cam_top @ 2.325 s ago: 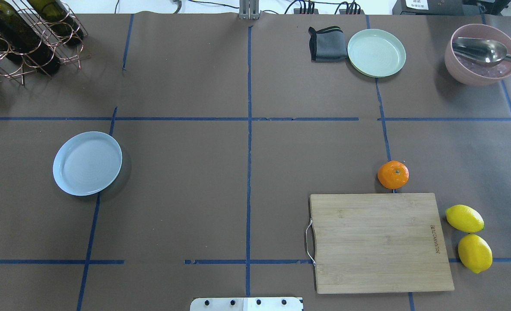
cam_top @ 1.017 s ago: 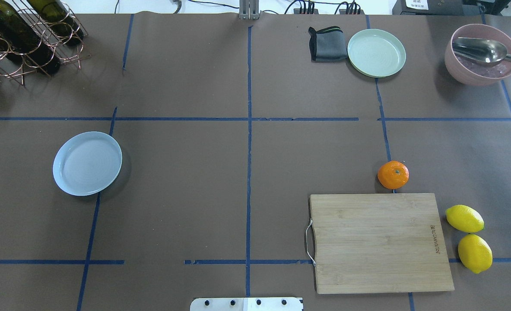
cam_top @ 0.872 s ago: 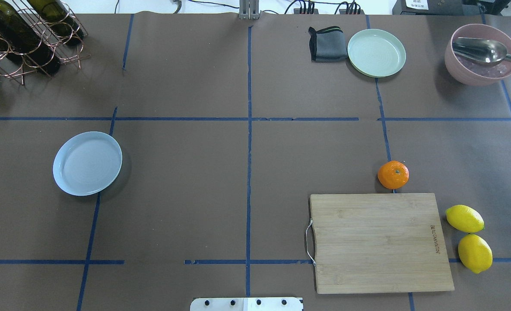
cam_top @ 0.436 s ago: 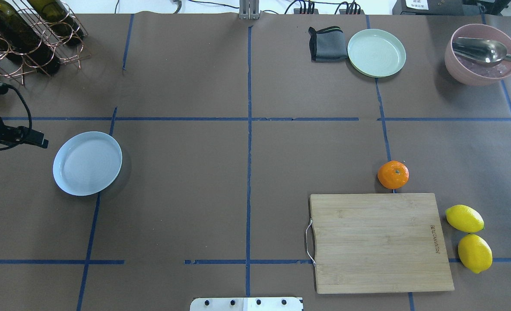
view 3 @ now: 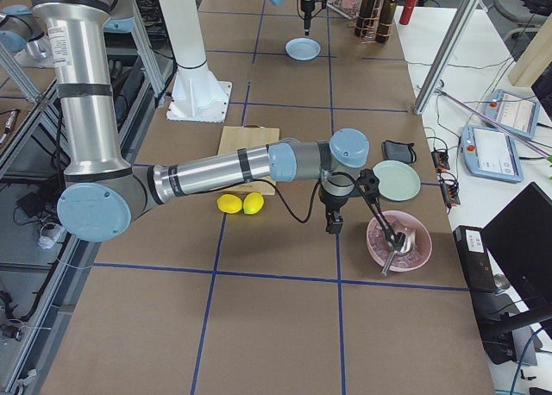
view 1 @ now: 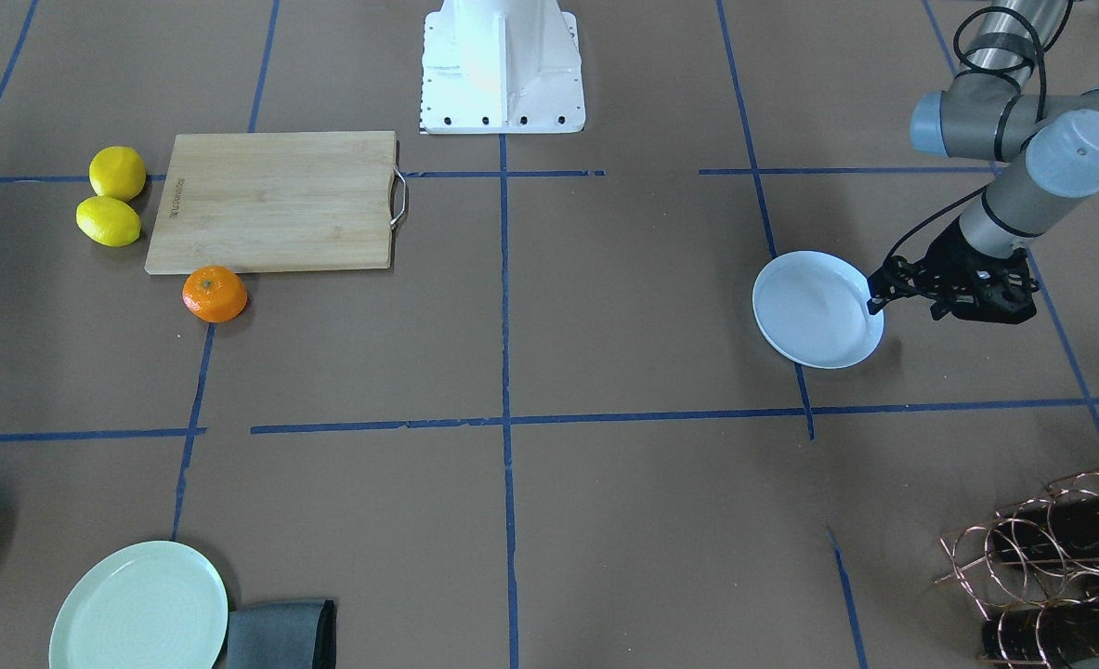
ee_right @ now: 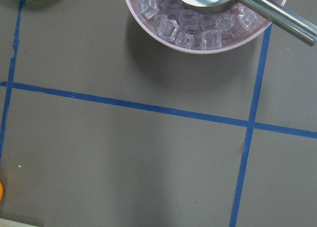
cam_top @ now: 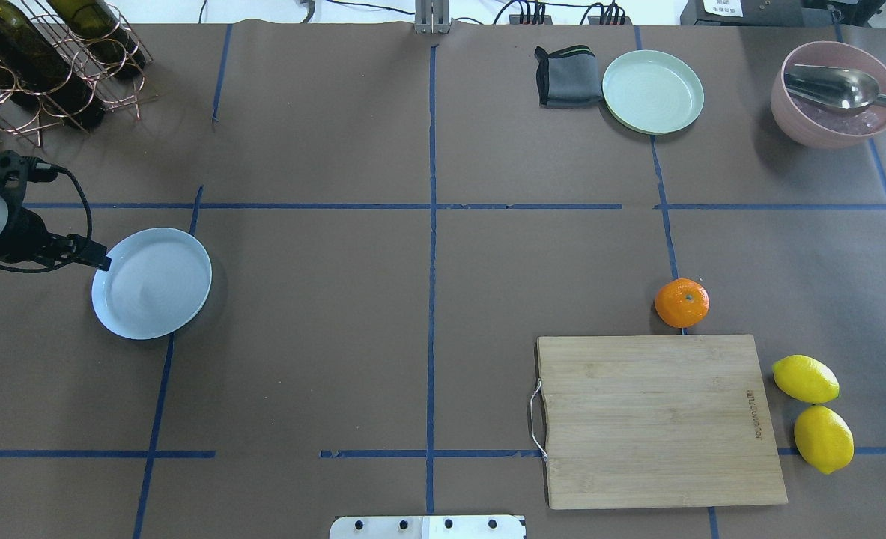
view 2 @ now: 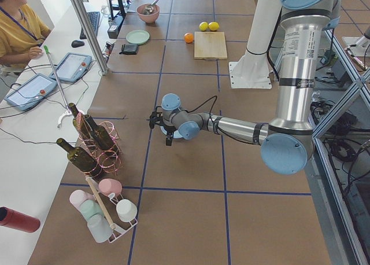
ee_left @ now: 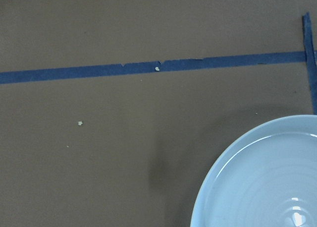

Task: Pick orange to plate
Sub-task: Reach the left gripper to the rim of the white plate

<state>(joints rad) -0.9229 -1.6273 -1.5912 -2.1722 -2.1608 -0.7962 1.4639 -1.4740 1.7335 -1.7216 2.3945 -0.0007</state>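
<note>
The orange (cam_top: 681,302) rests on the brown table just beyond the far edge of the cutting board, and also shows in the front view (view 1: 215,294). The white-bluish plate (cam_top: 150,283) lies bare far to the left, also seen as plate (view 1: 818,309) and plate (ee_left: 267,177). My left gripper (cam_top: 102,263) hovers at the plate's left rim, its fingers spread apart, open and holding nothing. My right gripper (view 3: 333,225) shows only in the exterior right view, hanging near the pink bowl, and it is open.
A bamboo cutting board (cam_top: 660,421) lies near the front right with two lemons (cam_top: 805,379) beside it. A pale green plate (cam_top: 652,91), a grey cloth (cam_top: 567,76) and a pink bowl (cam_top: 836,93) with ice and a spoon sit at the back right. A wine rack (cam_top: 46,60) stands back left.
My left arm has come in from the left edge and moved right to the plate's rim. The orange and the plate have not moved.
</note>
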